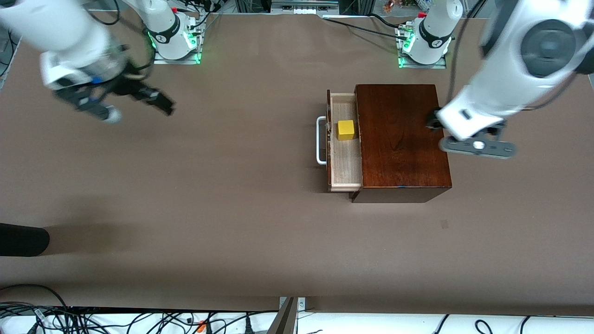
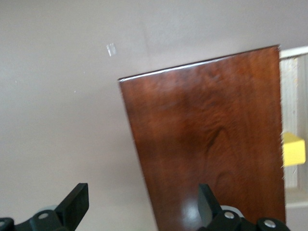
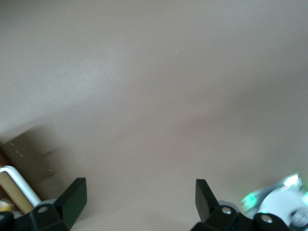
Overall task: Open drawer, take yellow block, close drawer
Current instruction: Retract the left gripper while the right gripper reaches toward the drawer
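Observation:
The drawer (image 1: 345,162) stands pulled out of the dark wooden box (image 1: 399,139), its white bar handle (image 1: 320,140) facing the right arm's end of the table. The yellow block (image 1: 345,129) lies in the drawer's pale tray; it also shows as the yellow block (image 2: 293,149) in the left wrist view. My left gripper (image 2: 143,195) hangs open over the box's edge at the left arm's end, one finger over the box top (image 2: 207,134), the other over bare table. My right gripper (image 1: 137,110) is up in the air, open and empty, over bare table toward the right arm's end.
Both arm bases (image 1: 171,37) (image 1: 429,39) stand along the table's edge farthest from the front camera. A black object (image 1: 23,239) pokes in at the right arm's end, near the front camera. Cables (image 1: 139,320) run along the nearest edge. Brown tabletop surrounds the box.

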Robot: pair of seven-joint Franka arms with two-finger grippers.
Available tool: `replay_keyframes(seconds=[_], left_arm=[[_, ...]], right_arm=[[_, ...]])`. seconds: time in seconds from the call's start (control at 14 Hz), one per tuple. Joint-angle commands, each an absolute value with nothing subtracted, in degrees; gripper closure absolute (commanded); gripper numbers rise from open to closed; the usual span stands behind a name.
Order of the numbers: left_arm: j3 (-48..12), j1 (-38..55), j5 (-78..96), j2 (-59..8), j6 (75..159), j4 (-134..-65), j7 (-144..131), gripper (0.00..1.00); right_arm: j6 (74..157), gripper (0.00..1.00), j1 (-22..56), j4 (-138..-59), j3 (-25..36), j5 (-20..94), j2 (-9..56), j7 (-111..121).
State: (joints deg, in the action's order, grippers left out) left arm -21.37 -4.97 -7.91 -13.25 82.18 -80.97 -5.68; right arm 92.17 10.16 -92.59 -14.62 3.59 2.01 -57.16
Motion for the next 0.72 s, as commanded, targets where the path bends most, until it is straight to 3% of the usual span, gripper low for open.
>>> replay_keyframes(seconds=[0.0,0.36,0.64], left_arm=[[-20.92,-9.48,-3.96,-9.77,80.86,-81.99,1.91,0.00],[-6.27,-3.53,0.52,-1.60,85.94,-89.63,3.51,0.00],[-3.96,-2.55,0.27,4.20,95.79,-97.02,3.34,0.00]], right_arm=[[94.03,0.00,16.06,-88.35,-16.96,3.60,6.40,-78.40],[102.64,0.00,28.55,-83.06,-17.05,3.07,15.01,-112.54],[107.66,0.00,35.93,-74.30,-16.88,0.98,25.11,-131.79]])
